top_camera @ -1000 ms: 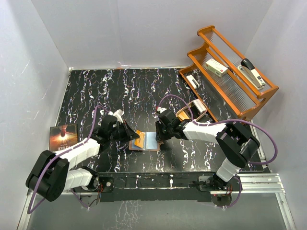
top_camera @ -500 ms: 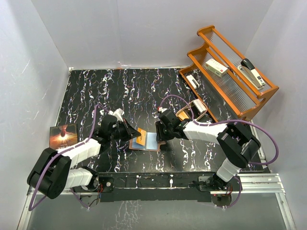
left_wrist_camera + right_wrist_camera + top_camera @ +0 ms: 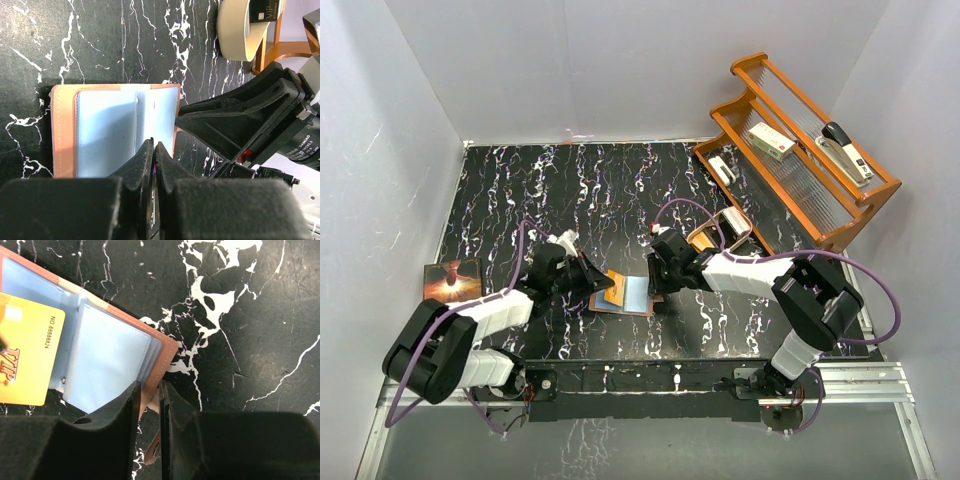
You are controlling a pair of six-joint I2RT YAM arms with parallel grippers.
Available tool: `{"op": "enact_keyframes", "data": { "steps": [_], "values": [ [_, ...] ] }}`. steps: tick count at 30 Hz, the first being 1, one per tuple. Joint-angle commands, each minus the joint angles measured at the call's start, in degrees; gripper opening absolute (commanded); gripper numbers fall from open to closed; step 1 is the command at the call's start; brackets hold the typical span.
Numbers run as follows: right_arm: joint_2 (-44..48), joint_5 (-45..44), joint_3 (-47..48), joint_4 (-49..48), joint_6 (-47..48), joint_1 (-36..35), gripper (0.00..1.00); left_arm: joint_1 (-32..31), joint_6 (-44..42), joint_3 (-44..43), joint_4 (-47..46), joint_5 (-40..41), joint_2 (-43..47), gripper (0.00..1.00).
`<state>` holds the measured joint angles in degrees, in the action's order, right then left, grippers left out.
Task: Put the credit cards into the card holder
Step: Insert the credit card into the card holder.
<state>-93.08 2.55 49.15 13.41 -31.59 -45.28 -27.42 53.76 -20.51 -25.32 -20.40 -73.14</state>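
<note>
Top external view: the card holder (image 3: 632, 296) lies open and flat on the black marbled table (image 3: 570, 190), just below the centre of the frame, between the two arms. The left gripper (image 3: 601, 283) reaches in from the left and the right gripper (image 3: 655, 292) from the right.

Left gripper: the jaws are pressed together on the orange-gold card (image 3: 614, 286), which sits tilted over the left half of the holder. In the left wrist view the fingertips (image 3: 142, 162) meet with only a thin sliver between them, and the holder's pale blue inside lies directly above them in the frame.

Right gripper: the jaws are nearly closed, pinching the lower right edge of the holder. In the right wrist view the brown leather border passes between the fingers (image 3: 127, 410). The card, printed "VIP" and "NO.88888824", covers the pocket at the left of that frame.

Surroundings:
- A tan dish (image 3: 232, 30) with a dark card (image 3: 263, 10) in it, at the upper right of the left wrist view.
- A booklet (image 3: 452, 281) at the left edge of the table.
- A wooden rack (image 3: 800, 185) at the upper right, with a stapler (image 3: 847, 150) on it.
</note>
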Motion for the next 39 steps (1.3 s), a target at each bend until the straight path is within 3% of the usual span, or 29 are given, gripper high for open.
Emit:
{"op": "enact_keyframes", "data": {
  "steps": [1,27,39],
  "values": [
    [0.68,-1.33,-1.20,-0.47,-0.10,-0.25,0.19,0.31,-0.15,0.97,-3.51,-0.87,-1.17,0.00],
    [1.06,-2.90,-0.95,0.90,-0.33,-0.29,0.18,0.24,-1.08,2.87,-11.02,-2.98,-6.86,0.00],
    [3.75,-2.18,2.31,3.03,-5.02,-0.34,0.36,0.18,-2.16,3.13,-11.68,-2.41,-8.48,0.00]
  ]
}}
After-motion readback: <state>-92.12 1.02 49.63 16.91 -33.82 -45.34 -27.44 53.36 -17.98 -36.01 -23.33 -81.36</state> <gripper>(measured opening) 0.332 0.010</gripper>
